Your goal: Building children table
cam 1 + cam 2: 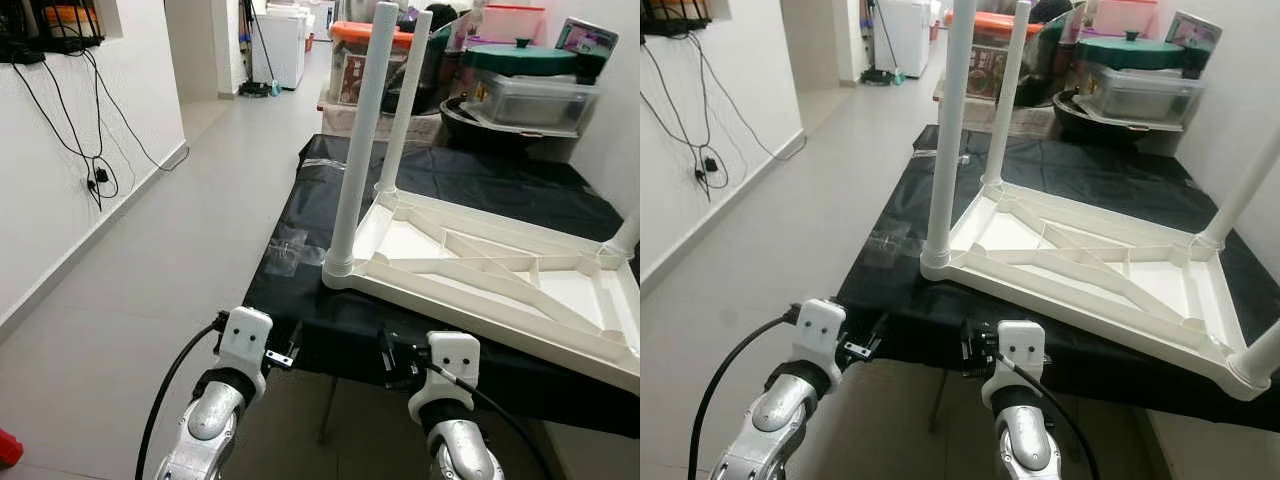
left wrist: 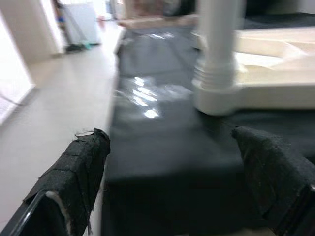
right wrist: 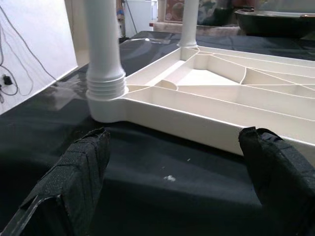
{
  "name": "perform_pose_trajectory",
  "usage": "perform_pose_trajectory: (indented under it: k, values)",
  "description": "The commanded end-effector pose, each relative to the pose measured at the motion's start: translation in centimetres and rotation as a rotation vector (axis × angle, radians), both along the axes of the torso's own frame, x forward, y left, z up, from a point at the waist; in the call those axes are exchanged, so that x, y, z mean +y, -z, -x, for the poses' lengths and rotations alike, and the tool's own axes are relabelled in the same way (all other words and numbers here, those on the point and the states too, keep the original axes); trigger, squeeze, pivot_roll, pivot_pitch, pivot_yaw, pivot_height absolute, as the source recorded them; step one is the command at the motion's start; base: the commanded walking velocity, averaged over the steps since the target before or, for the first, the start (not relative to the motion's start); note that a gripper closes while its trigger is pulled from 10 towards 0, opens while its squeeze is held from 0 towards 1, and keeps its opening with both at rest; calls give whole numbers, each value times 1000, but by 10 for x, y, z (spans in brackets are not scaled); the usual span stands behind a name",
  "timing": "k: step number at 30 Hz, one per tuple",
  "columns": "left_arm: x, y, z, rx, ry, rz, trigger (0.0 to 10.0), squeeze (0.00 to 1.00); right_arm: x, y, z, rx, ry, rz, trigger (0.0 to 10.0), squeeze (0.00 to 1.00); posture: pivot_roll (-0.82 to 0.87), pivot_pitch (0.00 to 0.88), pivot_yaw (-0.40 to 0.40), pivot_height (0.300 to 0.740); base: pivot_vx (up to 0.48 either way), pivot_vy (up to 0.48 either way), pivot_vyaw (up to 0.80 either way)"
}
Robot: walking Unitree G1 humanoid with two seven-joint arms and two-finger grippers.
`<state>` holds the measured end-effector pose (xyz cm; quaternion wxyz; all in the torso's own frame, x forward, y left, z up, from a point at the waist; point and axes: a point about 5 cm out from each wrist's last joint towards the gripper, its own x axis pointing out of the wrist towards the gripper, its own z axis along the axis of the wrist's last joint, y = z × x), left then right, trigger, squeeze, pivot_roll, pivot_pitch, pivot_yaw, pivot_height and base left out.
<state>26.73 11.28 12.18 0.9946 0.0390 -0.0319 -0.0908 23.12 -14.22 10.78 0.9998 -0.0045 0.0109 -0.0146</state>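
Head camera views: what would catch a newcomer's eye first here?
First, the white plastic children's table, lying upside down on a black-covered workbench with its ribbed underside up and white legs standing upright from its corners. Next, the robot's two arms at the workbench's near edge: the left claw and the right claw are both open, holding nothing, aimed at the nearest corner leg. Behind the workbench stand stacked storage boxes.

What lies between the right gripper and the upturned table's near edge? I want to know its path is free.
Bare black cloth: the right wrist view shows nothing else between the open right gripper and the white table.
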Motion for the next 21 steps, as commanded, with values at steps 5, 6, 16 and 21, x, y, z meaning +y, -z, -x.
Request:
perform_pose_trajectory:
  k: [5,6,16,21]
  values:
    - [9,-3,-4,-17,-43,-14,10000,0,-3,-6,-4,-36,15,21,10000,0,79,0,-87,740,0,0,0]
    - [9,-3,-4,-17,-42,-14,10000,0,-3,-6,-5,-37,15,22,10000,0,79,0,-87,740,0,0,0]
    - [1,1,4,6,-5,20,10000,0,-2,-5,-5,-36,6,32,10000,0,79,0,-87,740,0,0,0]
    - [-1,1,4,2,9,19,10000,0,-1,-5,-5,-34,10,31,10000,0,80,0,-82,740,0,0,0]
